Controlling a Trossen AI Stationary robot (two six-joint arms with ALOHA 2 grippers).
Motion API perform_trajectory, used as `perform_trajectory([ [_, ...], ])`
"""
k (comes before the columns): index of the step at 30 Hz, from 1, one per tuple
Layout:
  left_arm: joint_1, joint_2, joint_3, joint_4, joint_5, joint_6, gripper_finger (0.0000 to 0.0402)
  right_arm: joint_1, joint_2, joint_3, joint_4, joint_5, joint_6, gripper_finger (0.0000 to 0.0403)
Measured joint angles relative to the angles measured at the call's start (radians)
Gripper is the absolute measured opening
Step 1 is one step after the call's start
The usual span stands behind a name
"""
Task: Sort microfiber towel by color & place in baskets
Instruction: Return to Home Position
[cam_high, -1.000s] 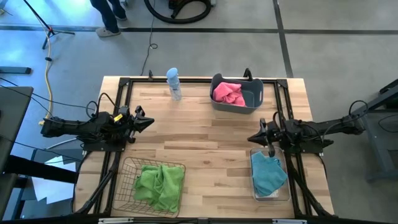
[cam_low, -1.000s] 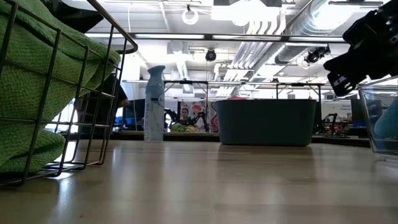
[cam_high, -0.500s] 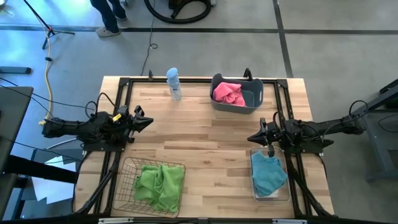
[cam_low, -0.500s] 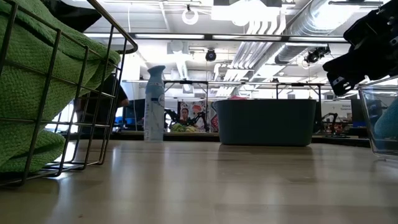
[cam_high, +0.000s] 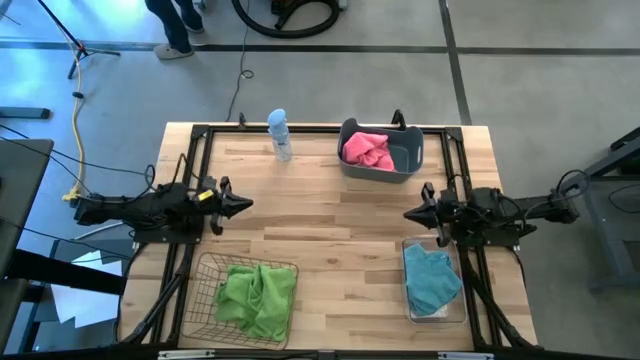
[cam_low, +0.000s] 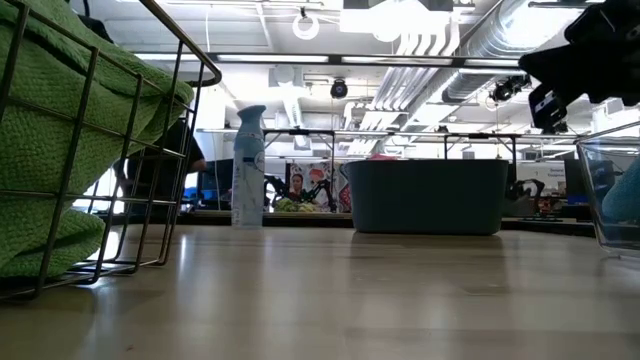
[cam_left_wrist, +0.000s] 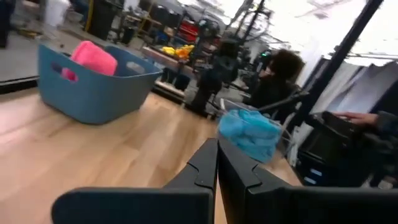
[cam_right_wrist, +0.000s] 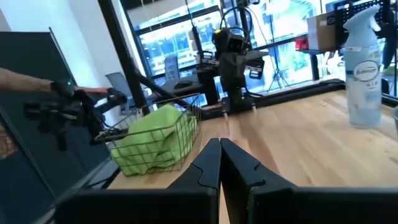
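Wooden counter (cam_high: 330, 235) holds the green towel (cam_high: 258, 292) in the wire basket (cam_high: 200, 275), pink towel (cam_high: 366, 150) in the blue-grey tub (cam_high: 410, 156), blue towel (cam_high: 430, 280) in the clear bin (cam_high: 437, 318). Reaching inward from opposite sides, left arm (cam_high: 150, 208) and right arm (cam_high: 500, 212) keep jaws pressed together, empty, off every towel.

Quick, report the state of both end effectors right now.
Left end effector: shut, holding nothing, above the table near its left edge.
Right end effector: shut, holding nothing, above the table near its right edge.
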Motion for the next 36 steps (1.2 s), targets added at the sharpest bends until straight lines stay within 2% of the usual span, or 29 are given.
perform_trajectory([
  [5, 0.0, 0.0, 0.0, -0.01, 0.049, -0.001, 0.0, -0.053, 0.0, 0.0, -0.005, -0.003, 0.0, 0.0],
  [11, 0.0, 0.0, 0.0, -0.01, 0.051, -0.001, 0.0, -0.108, 0.0, 0.0, -0.03, -0.002, 0.0, 0.0],
  [36, 0.0, 0.0, 0.0, -0.008, 0.051, -0.001, 0.0, -0.111, 0.014, -0.001, -0.054, -0.002, 0.0, 0.0],
])
